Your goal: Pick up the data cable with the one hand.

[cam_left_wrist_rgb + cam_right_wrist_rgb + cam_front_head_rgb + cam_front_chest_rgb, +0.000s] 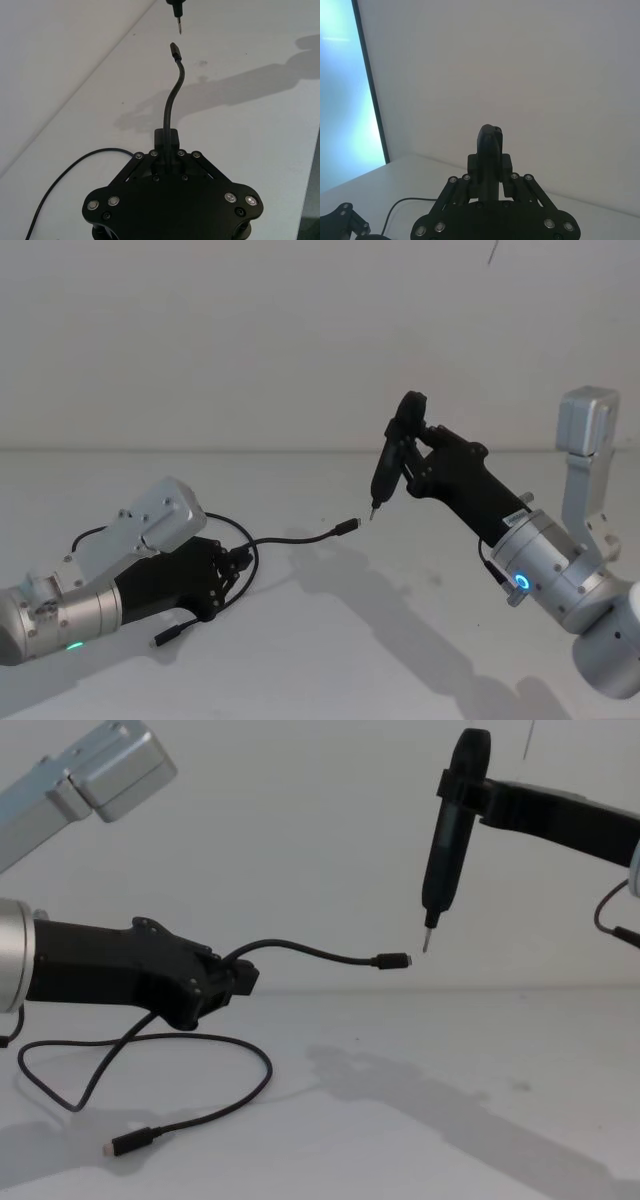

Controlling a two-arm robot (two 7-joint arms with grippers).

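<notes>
Left end effector [243,982], on a silver arm with a green light, reaches forward low over the white desk [480,1120]. Its two short flat jaws are pressed together on the data cable [300,952] a short way behind one plug. In the left wrist view the cord [172,100] rises straight out from between the closed jaws of this end effector [167,150].

Relative to the left end effector, the held stretch of cable arcs away toward the robot's right, clear of the desk, and ends in a small black plug [394,960] hanging in the air. The rest of the cord drops behind the left end effector, loops loosely across the desk beneath the arm, and finishes in the second plug [128,1143], which lies flat on the desk nearer the robot.

Just beyond the raised plug, farther right of the left end effector, a slim black stick-like tool [447,840] stands nearly upright. Its metal tip [425,940] is very near the plug; contact cannot be judged. The right end effector [405,455] is closed around this tool's body, raised well above the desk.
</notes>
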